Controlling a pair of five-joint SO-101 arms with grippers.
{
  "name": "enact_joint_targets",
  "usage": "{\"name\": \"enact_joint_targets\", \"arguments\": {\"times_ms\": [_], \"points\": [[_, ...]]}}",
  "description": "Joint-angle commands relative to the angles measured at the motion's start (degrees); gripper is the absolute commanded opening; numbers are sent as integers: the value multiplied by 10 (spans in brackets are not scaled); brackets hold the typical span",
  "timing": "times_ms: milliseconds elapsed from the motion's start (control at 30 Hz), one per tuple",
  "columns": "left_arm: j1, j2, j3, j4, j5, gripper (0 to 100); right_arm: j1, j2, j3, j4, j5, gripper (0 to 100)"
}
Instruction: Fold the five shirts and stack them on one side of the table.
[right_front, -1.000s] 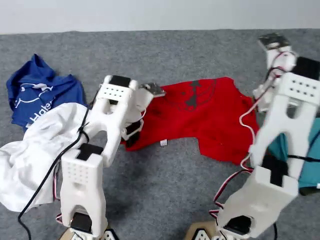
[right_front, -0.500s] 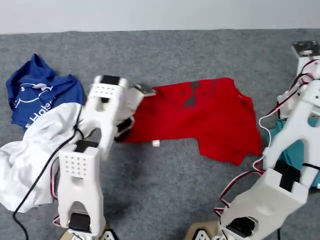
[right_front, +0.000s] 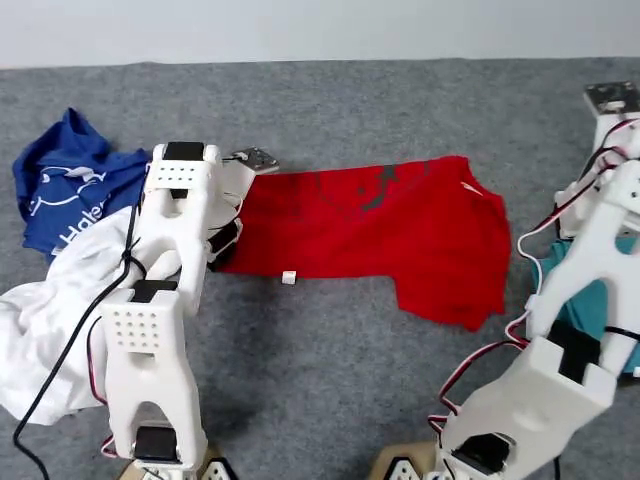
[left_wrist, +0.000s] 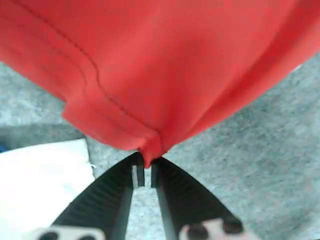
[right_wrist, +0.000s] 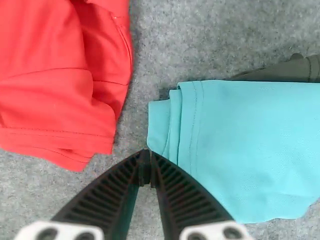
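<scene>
Judges the task well short of done. Finds a grey carpet-like table (right_front: 330, 380) carrying a red short-sleeved cotton shirt (right_front: 400, 235) spread across its middle, only folded in half lengthwise, rumpled on its right side, with a small white tag at the near hem. Notes a crumpled white shirt (right_front: 50, 310) heaped at the left edge and a blue shirt with white print (right_front: 70, 190) bunched just behind it, both unfolded. Records a teal knit shirt (right_wrist: 240, 145) folded flat on the right side, with a dark garment (right_wrist: 295, 67) against its edge; cannot tell whether that one is folded. Reckons at least three left to fold. Finds the left gripper (left_wrist: 145, 167) clamped on the red shirt's left edge, cloth bunched between the jaws. Finds the right gripper (right_wrist: 145, 172) closed on nothing, just beside the teal shirt's corner.
</scene>
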Motion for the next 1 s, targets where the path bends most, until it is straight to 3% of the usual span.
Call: {"name": "enact_joint_targets", "arguments": {"times_ms": [0, 167, 400, 667, 967], "points": [[-4, -5, -17, 17, -4, 55, -12, -39, -17, 22, -4, 9], [-2, -47, -19, 17, 22, 124, -32, -40, 4, 22, -13, 9], [-6, -166, -16, 17, 24, 133, -95, -12, 4, -4, -65, 9], [-6, -236, -15, 16, 59, 4, -147, 135, 4, -157, -119, 9], [-6, -232, -15, 16, 59, 4, -120, 252, 1, -303, -114, 9]]}}
